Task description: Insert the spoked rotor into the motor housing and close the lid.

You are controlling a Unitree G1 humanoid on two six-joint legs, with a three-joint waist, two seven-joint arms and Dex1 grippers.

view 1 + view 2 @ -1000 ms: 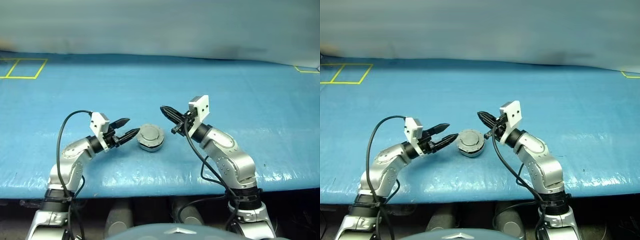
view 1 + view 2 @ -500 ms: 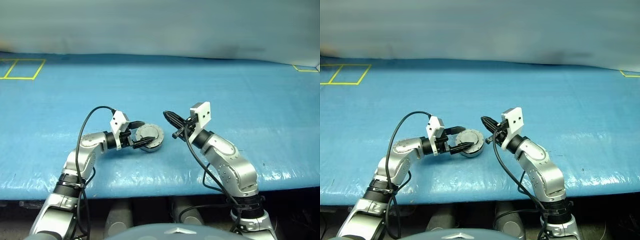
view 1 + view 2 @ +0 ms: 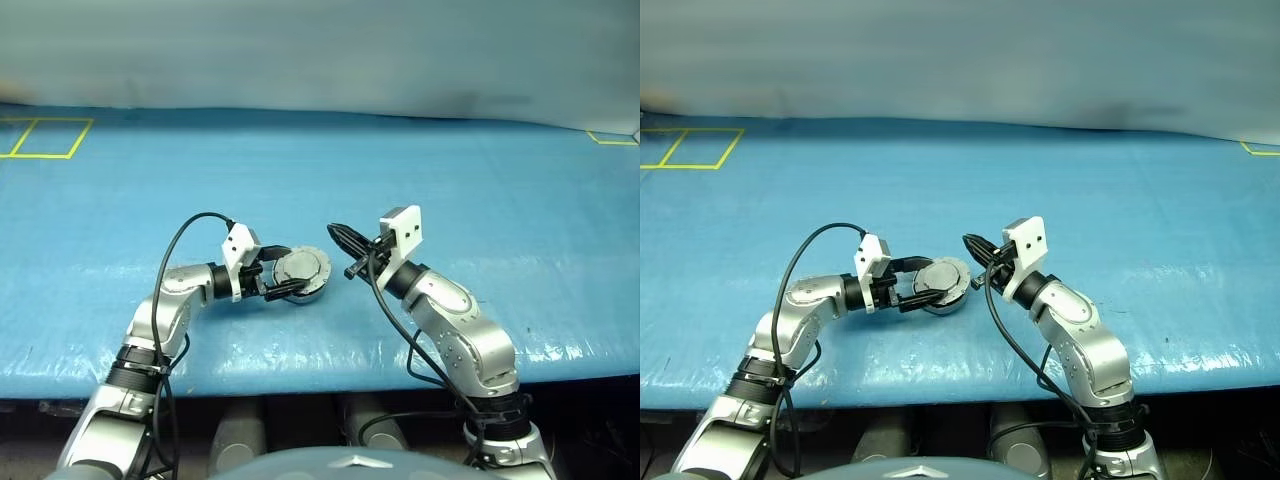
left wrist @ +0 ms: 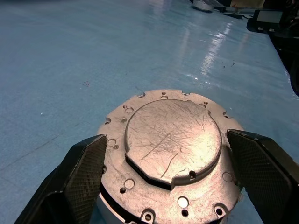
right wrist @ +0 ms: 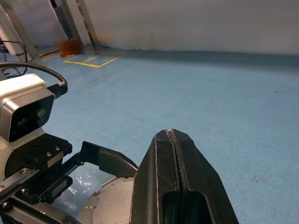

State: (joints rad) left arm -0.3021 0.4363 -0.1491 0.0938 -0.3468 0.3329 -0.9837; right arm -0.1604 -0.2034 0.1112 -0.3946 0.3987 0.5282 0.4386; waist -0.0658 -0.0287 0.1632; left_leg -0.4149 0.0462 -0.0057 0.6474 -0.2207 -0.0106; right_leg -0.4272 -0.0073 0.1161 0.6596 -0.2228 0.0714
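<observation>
Motor housing [image 4: 173, 154] near edge cut off in the left wrist view, inside hidden under lid [image 4: 173, 137]

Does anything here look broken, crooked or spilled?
Nothing stands out. The lid sits flat on the motor housing, scratched on top but whole, with the left gripper open around it and the right gripper shut beside it.
</observation>
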